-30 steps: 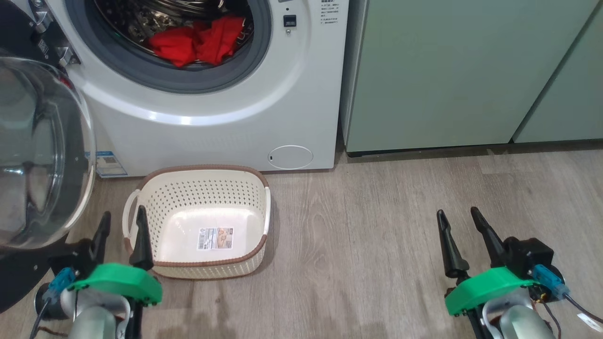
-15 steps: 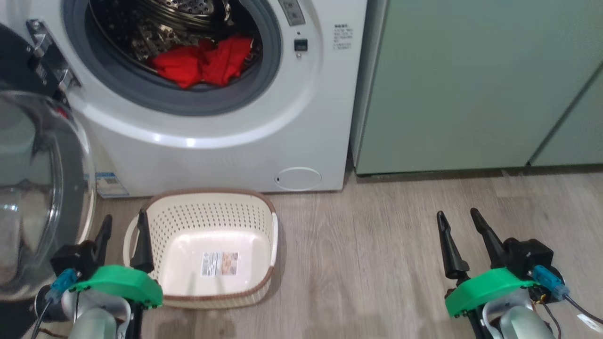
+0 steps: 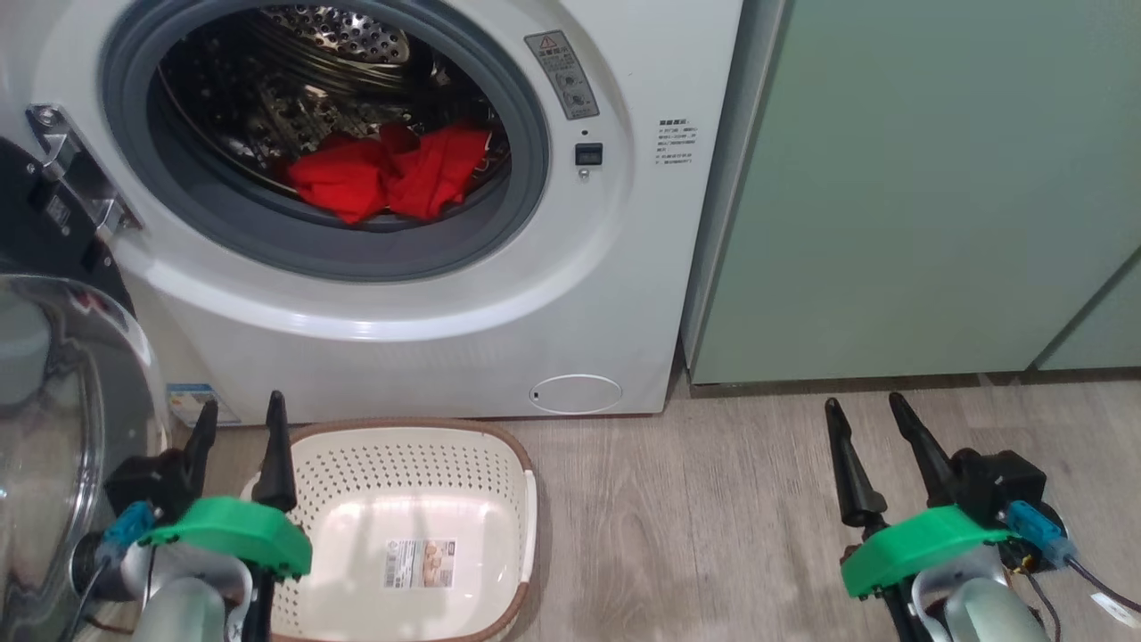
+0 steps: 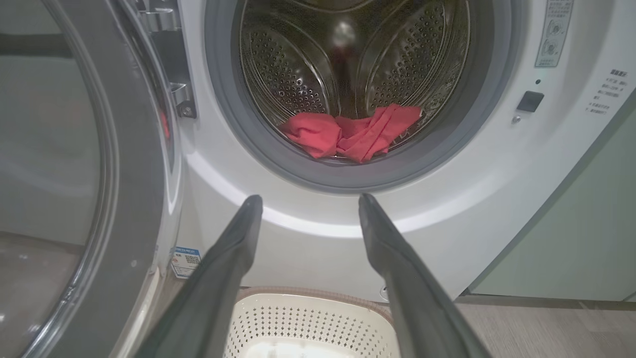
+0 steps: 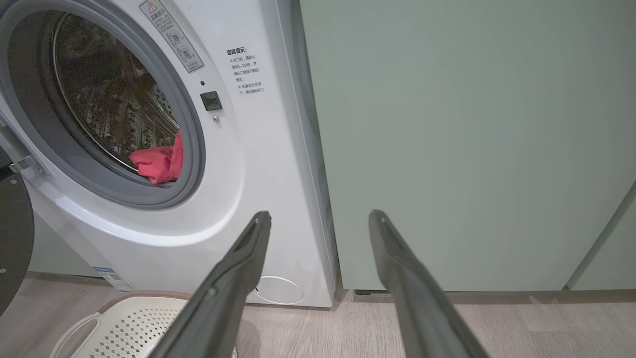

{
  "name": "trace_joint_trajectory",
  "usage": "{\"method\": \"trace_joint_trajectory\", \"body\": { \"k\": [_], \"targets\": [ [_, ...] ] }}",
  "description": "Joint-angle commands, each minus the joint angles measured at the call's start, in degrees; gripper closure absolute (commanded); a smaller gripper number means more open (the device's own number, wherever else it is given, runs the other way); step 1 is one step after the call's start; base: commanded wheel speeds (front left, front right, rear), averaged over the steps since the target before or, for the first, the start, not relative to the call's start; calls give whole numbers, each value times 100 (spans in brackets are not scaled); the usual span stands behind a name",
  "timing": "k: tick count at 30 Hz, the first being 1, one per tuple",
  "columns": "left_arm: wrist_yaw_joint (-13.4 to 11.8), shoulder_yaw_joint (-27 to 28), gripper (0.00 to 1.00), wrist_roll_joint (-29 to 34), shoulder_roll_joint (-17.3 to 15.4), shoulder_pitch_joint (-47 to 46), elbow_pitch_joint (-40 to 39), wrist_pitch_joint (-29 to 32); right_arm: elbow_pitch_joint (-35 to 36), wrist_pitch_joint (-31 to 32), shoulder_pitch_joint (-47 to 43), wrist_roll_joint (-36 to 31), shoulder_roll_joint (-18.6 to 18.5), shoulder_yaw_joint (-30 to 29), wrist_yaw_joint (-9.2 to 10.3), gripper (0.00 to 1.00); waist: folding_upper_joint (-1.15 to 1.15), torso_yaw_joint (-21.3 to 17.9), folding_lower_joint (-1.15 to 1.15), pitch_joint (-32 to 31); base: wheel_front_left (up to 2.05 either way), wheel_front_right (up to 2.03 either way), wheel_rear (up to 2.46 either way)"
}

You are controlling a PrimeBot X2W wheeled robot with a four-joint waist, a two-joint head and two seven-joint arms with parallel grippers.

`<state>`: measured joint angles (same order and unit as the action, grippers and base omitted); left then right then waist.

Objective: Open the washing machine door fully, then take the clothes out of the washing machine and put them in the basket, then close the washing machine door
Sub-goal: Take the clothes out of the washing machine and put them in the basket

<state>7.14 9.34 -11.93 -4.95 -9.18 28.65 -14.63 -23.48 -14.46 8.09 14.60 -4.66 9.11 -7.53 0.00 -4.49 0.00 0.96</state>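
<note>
The washing machine door (image 3: 53,446) stands swung wide open, its clear bulging window and glossy black rim just left of the left jaws. Ahead of and above those jaws gapes the mouth of the white washing machine (image 3: 499,303), ringed by a grey rubber seal (image 3: 526,169). The clothes (image 3: 388,178), a crumpled bright red heap, lie at the front bottom of the perforated steel drum (image 3: 294,80), partly over the seal's lower lip.

The left jaws are parted, with a clear gap between the two dark fingers, and hold nothing. In the left wrist view their tips point at the washer's white front, just under the opening. The cream basket (image 3: 401,464), with its brown rim and a label sticker on its floor, sits just right of and below these jaws, against the foot of the machine.

The right jaws are likewise spread and empty, hanging over the wooden floor (image 3: 713,517), well apart from the basket. Pale green cabinets (image 3: 936,178) stand ahead of them, and the washer's small round white flap (image 3: 575,394) lies ahead to their left.
</note>
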Motion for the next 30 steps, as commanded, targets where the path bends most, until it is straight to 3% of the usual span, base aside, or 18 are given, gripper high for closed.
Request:
{"method": "trace_joint_trajectory", "body": {
  "k": [1, 17, 30],
  "targets": [
    [34, 202, 0, 139, -84, -234, -105, -37, 174, -54, 112, -32, -3, 135, 4, 0, 0, 2, 0, -9, 44, -44, 0],
    [-174, 142, 0, 623, -179, -593, 724, -37, 142, -54, 130, -24, 14, 278, 4, 0, 0, -104, 0, 138, 0, 0, 0],
    [-364, -313, 0, 941, -519, -2782, 1888, 1121, 182, -54, 561, 22, 39, 289, 4, 0, 0, -392, 0, 1355, 0, 0, 0]
  ]
}}
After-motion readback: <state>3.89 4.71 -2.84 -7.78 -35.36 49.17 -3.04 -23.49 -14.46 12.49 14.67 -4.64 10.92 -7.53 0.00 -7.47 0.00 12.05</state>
